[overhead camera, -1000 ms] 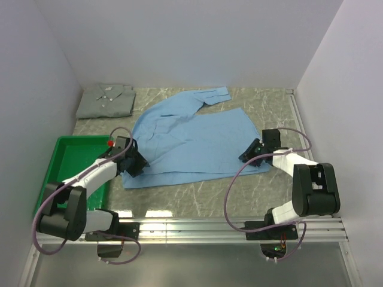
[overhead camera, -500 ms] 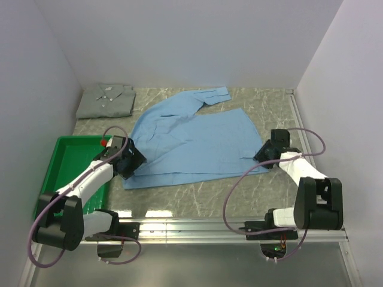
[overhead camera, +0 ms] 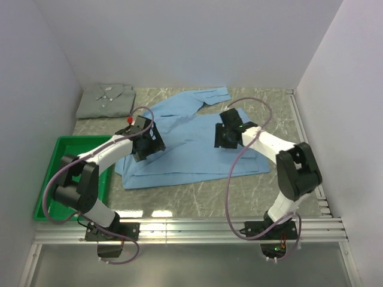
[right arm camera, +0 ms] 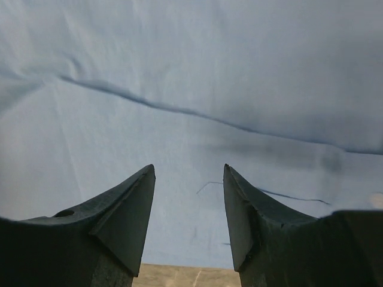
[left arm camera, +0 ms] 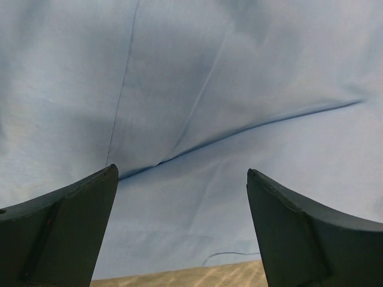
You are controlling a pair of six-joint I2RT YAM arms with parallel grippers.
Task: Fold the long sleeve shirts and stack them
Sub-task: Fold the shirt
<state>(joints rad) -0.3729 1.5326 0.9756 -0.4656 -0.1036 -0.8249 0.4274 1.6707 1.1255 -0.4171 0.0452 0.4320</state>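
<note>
- Light blue collared long sleeve shirt of thin cloth (overhead camera: 191,146) is lying spread flat in the middle of the grey marbled table top (overhead camera: 269,104), and one sleeve is reaching toward 12 o'clock.
- Pale grey-green collared long sleeve shirt (overhead camera: 106,100) is lying folded into a small rectangle in the table corner at 10 o'clock, apart from the blue one.
- Bright green plastic tray (overhead camera: 66,161) is sitting at 8 o'clock, just beside the near left corner of the blue shirt.
- Left gripper (overhead camera: 149,143) is pointing down over the 9 o'clock side of the blue shirt. Its dark fingers (left arm camera: 72,221) are standing wide apart, with only blue cloth and a long crease showing between them, so it is gripping nothing.
- Right gripper (overhead camera: 224,136) is pointing down over the blue shirt at about 2 o'clock from its middle. Its jaws are also standing apart, with a narrower gap, and are holding nothing.
- Whether the fingertips are touching the cloth, I cannot tell.
</note>
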